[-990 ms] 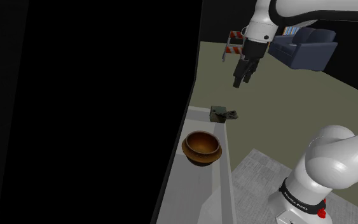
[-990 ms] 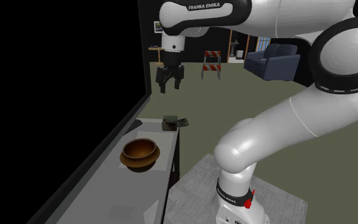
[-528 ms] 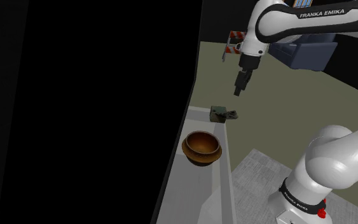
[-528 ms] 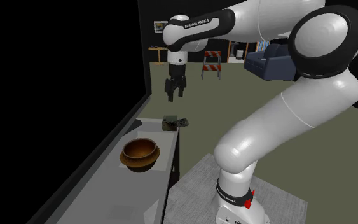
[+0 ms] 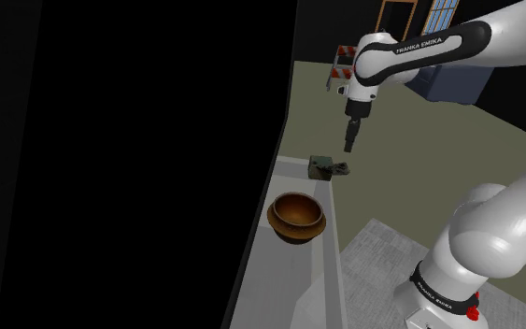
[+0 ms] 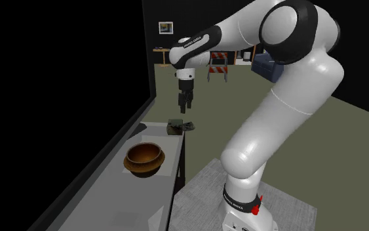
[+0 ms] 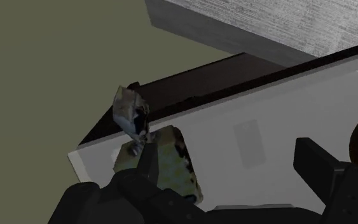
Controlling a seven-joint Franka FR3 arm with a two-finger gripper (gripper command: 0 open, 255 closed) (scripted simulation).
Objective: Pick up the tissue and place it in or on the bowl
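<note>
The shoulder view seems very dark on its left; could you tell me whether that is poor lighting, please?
Shoulder view: that is a pure black area with nothing drawn, not shadow; the tissue looks dim, the bowl reads clearly. Second exterior view: the same black area on its left. Wrist view: evenly lit, no glare.

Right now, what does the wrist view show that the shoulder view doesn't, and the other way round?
Wrist view: the black gripper plainly open beside the mottled tissue box. Shoulder view: the blue sofa and the red-and-white striped barrier. Shared: the tissue box, the round brown bowl, the pale counter.
</note>
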